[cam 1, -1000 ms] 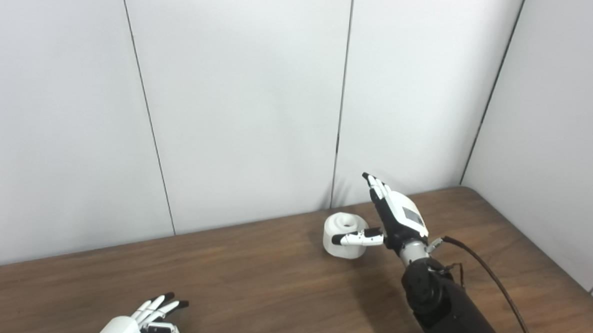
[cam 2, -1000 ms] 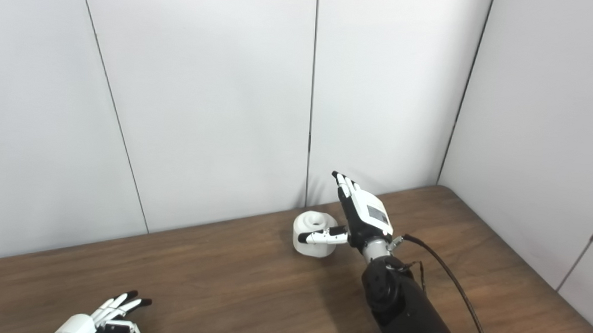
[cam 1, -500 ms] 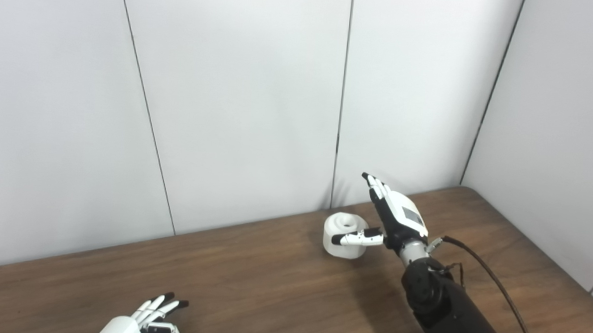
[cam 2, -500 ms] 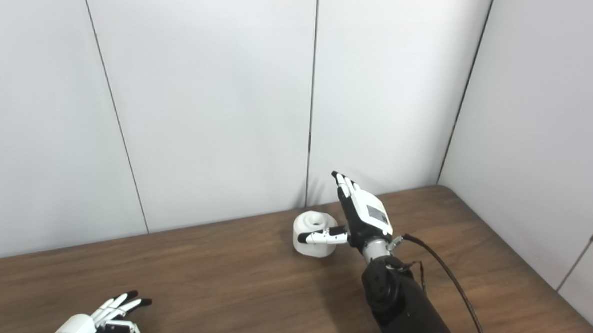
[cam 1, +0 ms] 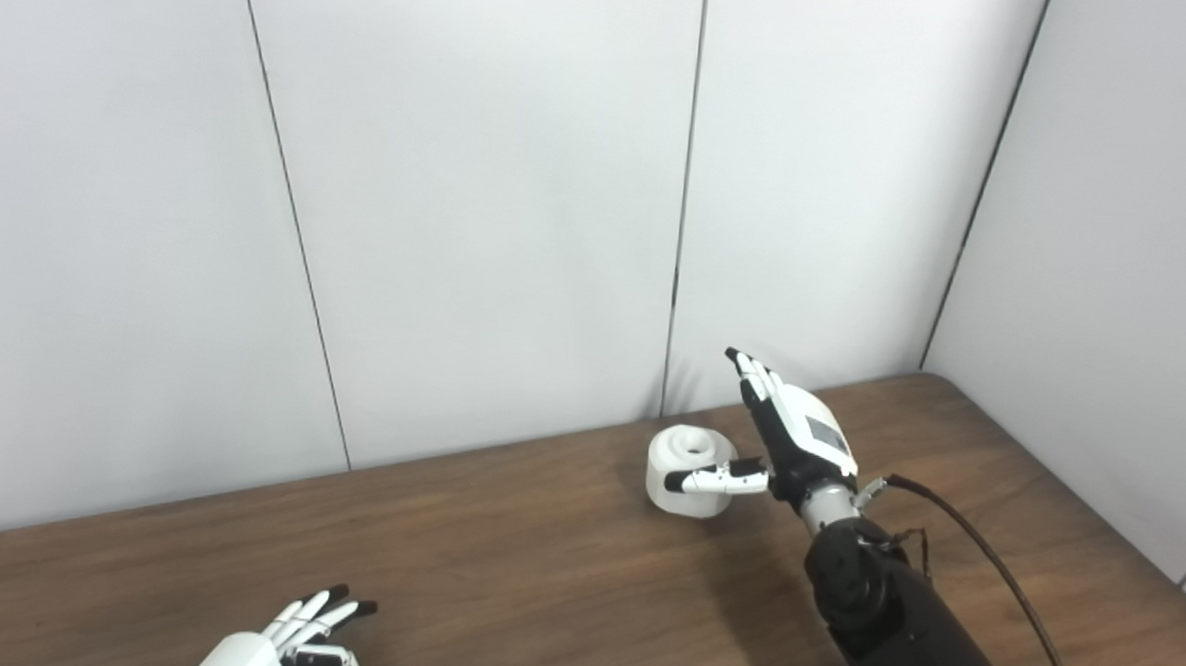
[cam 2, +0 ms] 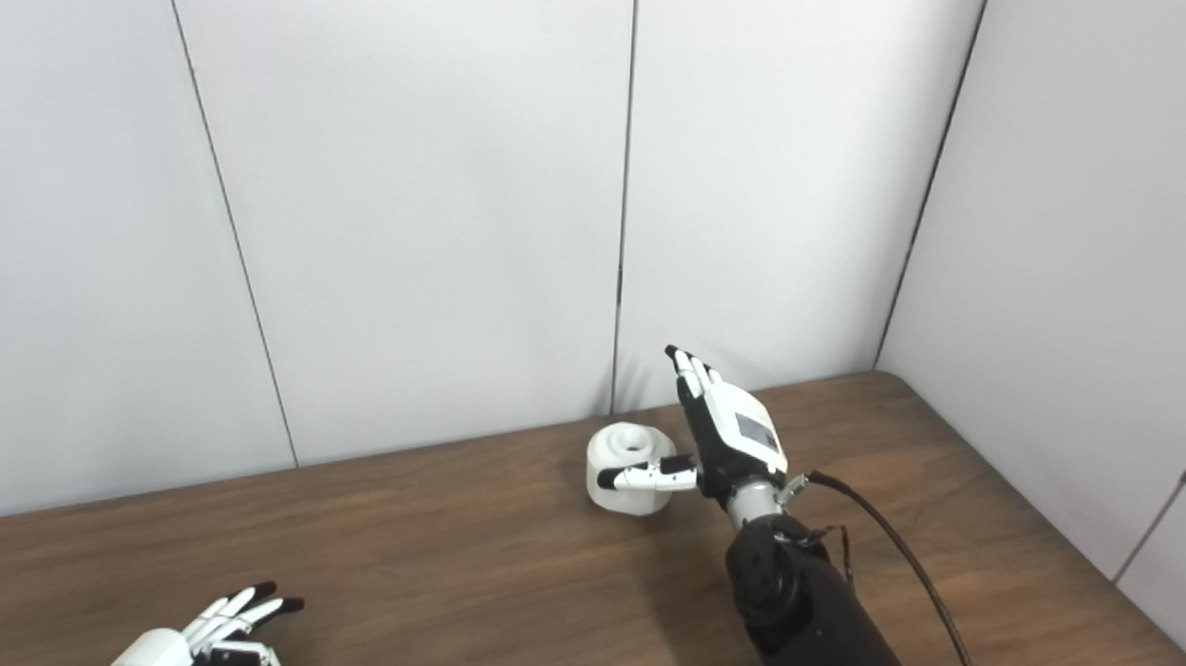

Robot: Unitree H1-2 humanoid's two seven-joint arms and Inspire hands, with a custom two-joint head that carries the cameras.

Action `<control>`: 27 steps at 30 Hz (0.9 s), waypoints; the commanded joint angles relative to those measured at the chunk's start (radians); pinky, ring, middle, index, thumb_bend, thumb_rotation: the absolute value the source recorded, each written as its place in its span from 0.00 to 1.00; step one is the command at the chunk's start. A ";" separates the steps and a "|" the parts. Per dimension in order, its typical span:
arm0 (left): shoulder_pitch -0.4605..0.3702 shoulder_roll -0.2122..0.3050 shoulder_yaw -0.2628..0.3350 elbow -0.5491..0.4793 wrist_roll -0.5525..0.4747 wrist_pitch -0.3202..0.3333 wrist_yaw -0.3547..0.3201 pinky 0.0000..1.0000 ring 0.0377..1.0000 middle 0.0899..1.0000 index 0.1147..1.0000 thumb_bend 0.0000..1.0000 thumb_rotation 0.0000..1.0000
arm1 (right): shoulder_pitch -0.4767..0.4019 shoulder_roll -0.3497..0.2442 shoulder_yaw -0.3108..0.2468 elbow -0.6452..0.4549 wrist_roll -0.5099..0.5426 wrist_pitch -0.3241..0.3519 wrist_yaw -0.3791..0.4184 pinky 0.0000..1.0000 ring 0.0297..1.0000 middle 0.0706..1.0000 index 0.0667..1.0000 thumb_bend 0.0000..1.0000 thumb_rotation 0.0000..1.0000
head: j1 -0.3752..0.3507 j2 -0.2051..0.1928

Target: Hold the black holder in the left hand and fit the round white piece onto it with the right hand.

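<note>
- Both views look from the robot's head, high above the near edge of the bench (cam 1: 503, 569), facing forward and somewhat down toward the white wall panels (cam 1: 479, 198).
- The two cameras stand side by side, so the right eye view shows everything a little further to the left.
- They share almost the whole scene: the bench, the back wall, the corner at the right.
- Both are at middle range; the near bench edge is cut off at the bottom.

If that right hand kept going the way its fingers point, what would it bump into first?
Probably the grey wall panel behind the table. The right hand points up and away, its fingers passing just right of the round white piece. Depth is hard to judge.
</note>
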 commanded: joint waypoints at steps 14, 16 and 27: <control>0.028 0.016 -0.028 0.017 0.059 0.010 -0.041 1.00 1.00 0.91 0.41 0.52 0.05 | -0.015 -0.015 -0.028 -0.041 0.005 -0.035 -0.041 0.99 1.00 0.99 0.44 0.52 0.13 | 0.011 -0.011; 0.028 0.016 -0.028 0.016 0.056 0.012 -0.042 1.00 1.00 0.91 0.41 0.52 0.05 | -0.013 -0.014 -0.029 -0.043 0.006 -0.043 -0.046 1.00 1.00 1.00 0.44 0.52 0.13 | 0.010 -0.008; 0.030 0.022 -0.028 0.010 0.050 0.009 -0.050 1.00 1.00 0.92 0.41 0.52 0.05 | 0.003 -0.005 -0.054 -0.071 0.091 -0.057 -0.022 0.96 1.00 0.99 0.44 0.52 0.13 | 0.004 -0.006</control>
